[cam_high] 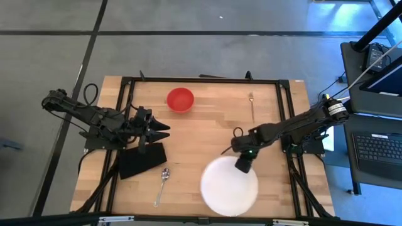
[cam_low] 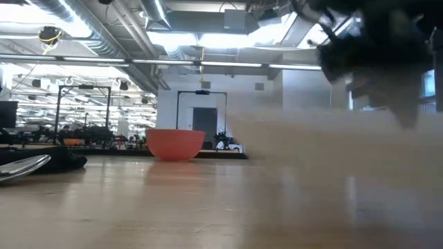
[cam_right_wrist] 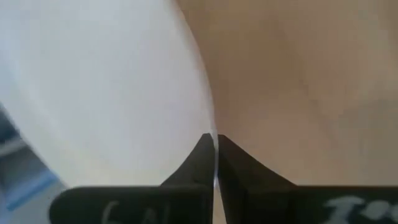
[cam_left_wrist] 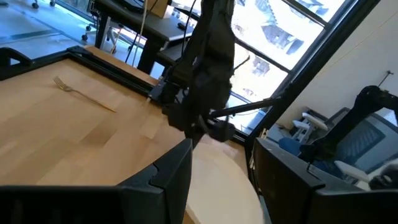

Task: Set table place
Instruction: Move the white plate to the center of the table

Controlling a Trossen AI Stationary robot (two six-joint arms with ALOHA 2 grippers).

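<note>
The white plate (cam_high: 226, 188) is near the table's front edge, right of the middle. My right gripper (cam_high: 242, 164) is shut on its far rim. The red bowl (cam_high: 180, 99) stands at the far middle and shows upright in the low view (cam_low: 175, 144). The fork (cam_high: 251, 107) lies at the far right. The spoon (cam_high: 162, 185) lies near the front, left of the plate. My left gripper (cam_high: 164, 130) is open and empty, pointing toward the table's right, above the black cloth's (cam_high: 143, 160) far edge. My right gripper pinches the plate's rim (cam_right_wrist: 214, 134) between its two fingers, at the plate's far right side. The fingers come slanting down from the far right, one on the plate's top and one under it. Whether the plate is clear of the table, I cannot tell.
The black folded cloth lies at the left, beside the spoon. A thin black frame (cam_high: 201, 80) edges the tabletop. Bare wood lies between the bowl and the plate. In the left wrist view the right arm (cam_left_wrist: 199, 81) stands beyond the fork (cam_left_wrist: 81, 93).
</note>
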